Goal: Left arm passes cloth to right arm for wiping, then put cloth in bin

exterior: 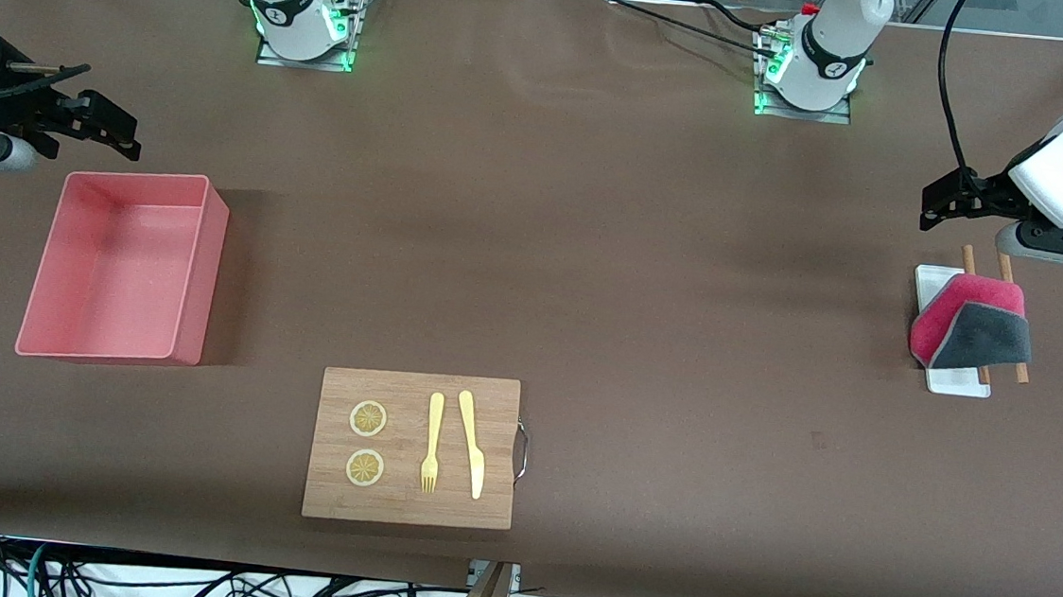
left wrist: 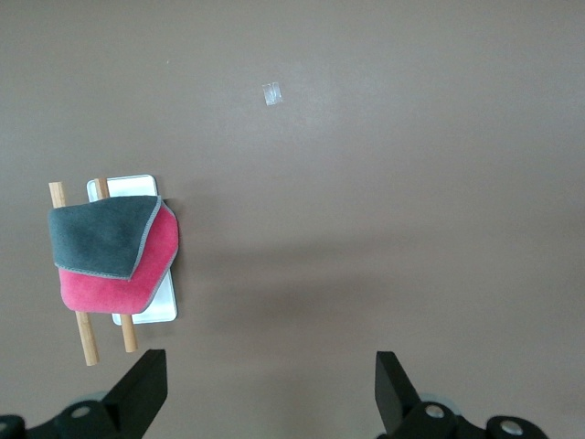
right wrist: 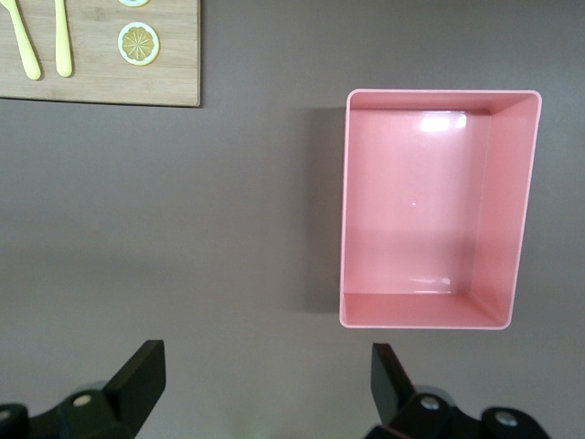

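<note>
Nothing grasped yet, handover not started.

Cloth [exterior: 970, 328] sits at the left arm's end of the surface, draped over two wooden sticks [exterior: 1020, 361] that lie across a white tray [exterior: 957, 381]. Grey face folded over the crimson one. My read: the sticks and tray prop it off the surface so a finger can get under an edge, instead of scraping a flat cloth.

Left gripper [exterior: 942, 203] hangs in the air just off the cloth, at roughly 11 o'clock from it in the front view. Fingers [left wrist: 137, 389] spread wide, holding nothing. In the left wrist view the cloth [left wrist: 114, 251] lies off to one side of the finger gap, not between the fingers, so the arm needs to shift over it before descending.

Right gripper [exterior: 113, 128] waits in the air by the bin [exterior: 121, 266], near its farther corner in the front view. Fingers [right wrist: 137, 375] also wide apart, empty. Right wrist view looks straight down on the bin [right wrist: 430, 206], which is empty. Parking there makes sense for the final drop, but it's well apart from the cloth, so the pass presumably happens mid-surface.

Wooden board [exterior: 413, 448] sits nearer the front camera, about 4 o'clock from the bin, carrying two lemon slices [exterior: 368, 419], a fork [exterior: 432, 443] and a knife [exterior: 471, 444]. Likely the wipe zone or just clutter to avoid; cannot tell which.

Risk: pinching a stick along with the cloth.
</note>
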Action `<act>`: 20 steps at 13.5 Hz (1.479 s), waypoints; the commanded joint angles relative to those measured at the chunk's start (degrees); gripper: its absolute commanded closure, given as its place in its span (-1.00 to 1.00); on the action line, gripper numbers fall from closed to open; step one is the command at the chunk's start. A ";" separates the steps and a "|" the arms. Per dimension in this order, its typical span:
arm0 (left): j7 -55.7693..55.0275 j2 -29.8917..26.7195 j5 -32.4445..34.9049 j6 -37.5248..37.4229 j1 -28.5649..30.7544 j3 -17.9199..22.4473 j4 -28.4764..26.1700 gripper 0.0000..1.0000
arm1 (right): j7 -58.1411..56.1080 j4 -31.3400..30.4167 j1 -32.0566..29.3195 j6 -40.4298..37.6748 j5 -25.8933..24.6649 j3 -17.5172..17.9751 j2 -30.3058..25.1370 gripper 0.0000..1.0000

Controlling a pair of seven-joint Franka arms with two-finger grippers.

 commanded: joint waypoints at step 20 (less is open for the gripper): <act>4.16 1.82 2.88 -2.24 -0.39 1.16 0.29 -1.00 | -0.73 1.36 -0.33 -1.14 -0.80 0.31 0.50 -0.99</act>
